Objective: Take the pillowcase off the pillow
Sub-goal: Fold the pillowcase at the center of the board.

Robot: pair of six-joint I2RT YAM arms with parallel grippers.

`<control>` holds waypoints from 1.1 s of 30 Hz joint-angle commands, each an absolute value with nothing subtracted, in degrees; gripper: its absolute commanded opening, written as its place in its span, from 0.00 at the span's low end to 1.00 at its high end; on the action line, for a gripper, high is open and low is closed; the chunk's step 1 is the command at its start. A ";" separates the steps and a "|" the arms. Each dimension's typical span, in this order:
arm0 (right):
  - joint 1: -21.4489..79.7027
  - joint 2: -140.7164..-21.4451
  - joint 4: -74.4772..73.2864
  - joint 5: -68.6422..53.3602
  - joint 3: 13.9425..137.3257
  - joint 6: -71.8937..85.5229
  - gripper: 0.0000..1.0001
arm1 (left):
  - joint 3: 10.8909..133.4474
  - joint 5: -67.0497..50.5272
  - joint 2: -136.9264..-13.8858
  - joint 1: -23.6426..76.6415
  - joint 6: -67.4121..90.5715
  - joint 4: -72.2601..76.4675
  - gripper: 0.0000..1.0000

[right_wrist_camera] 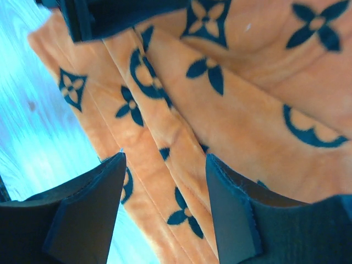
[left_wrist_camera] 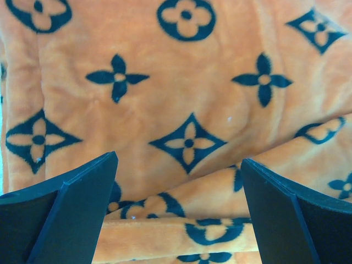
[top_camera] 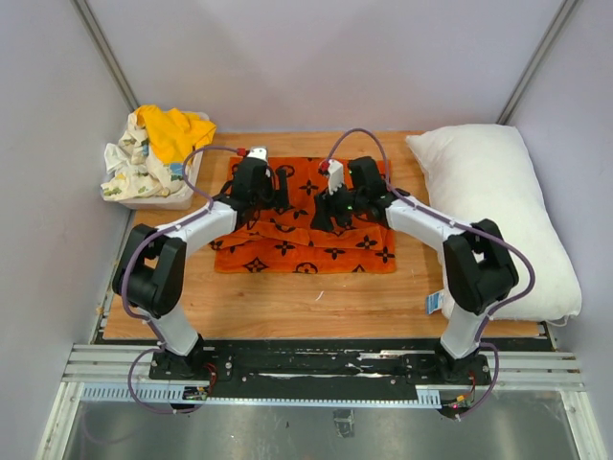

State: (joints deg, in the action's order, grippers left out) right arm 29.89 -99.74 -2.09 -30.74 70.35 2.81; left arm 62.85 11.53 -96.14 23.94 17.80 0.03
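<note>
Lying flat: case [top_camera: 305,244] apart from pillow [top_camera: 498,211]

From above, the orange case is spread flat and creased at the middle of the counter [top_camera: 287,311]. The white pillow lies bare along the counter's right edge, clear of the case, with its blue tag [top_camera: 433,303] at the near corner. The left tool [top_camera: 283,187] and right tool [top_camera: 330,206] are both over the far half of the case, near each other. At the far left corner a yellow cloth [top_camera: 172,129] sits on a floral cloth [top_camera: 129,172].

In the left wrist view, the left tool [left_wrist_camera: 179,220] is spread wide with nothing gripped. Printed orange fabric fills the view, and a fold runs across between the fingers [left_wrist_camera: 71,209]. Whether the tips touch the fabric cannot be told.

In the right wrist view, the right tool [right_wrist_camera: 162,214] is also spread and grips nothing. Layered edges of the case run diagonally past its fingers [right_wrist_camera: 236,214]. Bare counter shows at the left.
</note>
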 commanded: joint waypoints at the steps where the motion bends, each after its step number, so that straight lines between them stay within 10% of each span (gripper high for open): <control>1: 29.91 -103.36 -6.55 -35.19 69.27 -3.51 0.59 | 62.18 11.16 -97.74 23.38 17.05 -1.17 0.99; 33: 16.78 -96.64 5.66 -30.79 56.55 4.63 0.67 | 59.16 11.80 -91.65 23.38 14.94 -1.81 0.99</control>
